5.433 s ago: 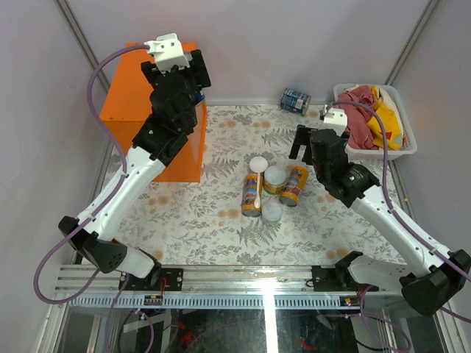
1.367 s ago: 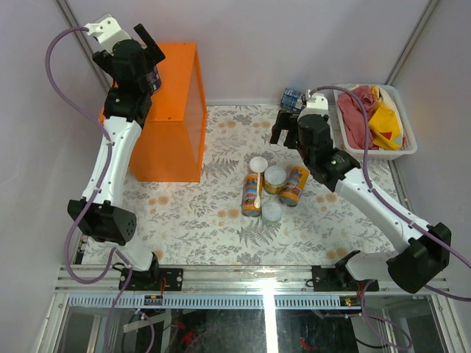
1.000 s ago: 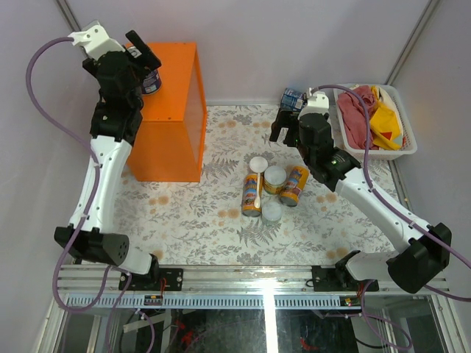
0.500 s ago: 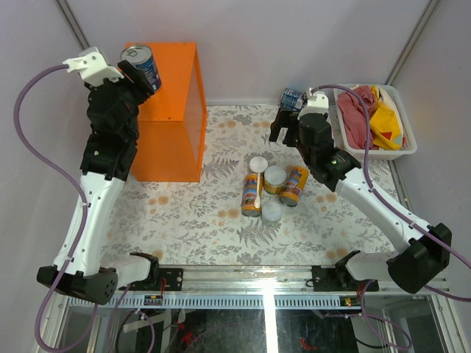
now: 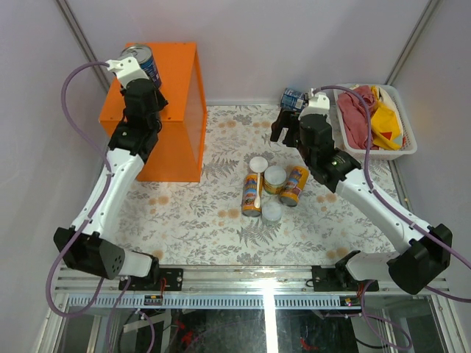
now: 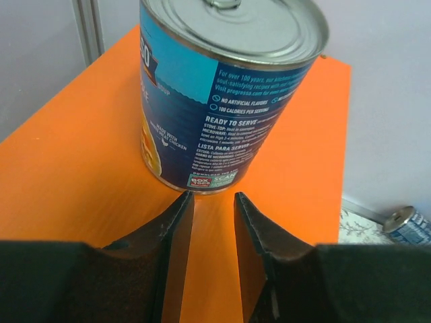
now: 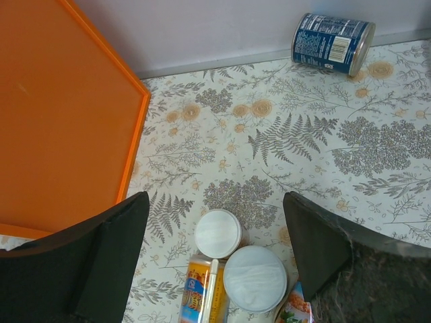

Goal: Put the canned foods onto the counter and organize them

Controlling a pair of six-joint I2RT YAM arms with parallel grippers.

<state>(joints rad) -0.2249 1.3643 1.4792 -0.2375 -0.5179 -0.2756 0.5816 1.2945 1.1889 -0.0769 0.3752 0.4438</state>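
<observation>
A blue-labelled can with a silver top stands upright on the orange counter, near its far left corner. My left gripper is just in front of the can, shut and empty, its tips close to the can's base. A second blue can lies on its side by the back wall. Several yellow-orange and pale-lidded cans cluster mid-table. My right gripper hangs open above the table, between the cluster and the lying blue can.
A white plastic basket holding red and yellow cloths sits at the back right. The table wears a floral cloth. The counter's side stands left of the can cluster. Walls close in the back and both sides.
My left gripper has let go of the blue can, drawn back from it and shut. The can stays upright on the counter. The right arm has moved a short way.
</observation>
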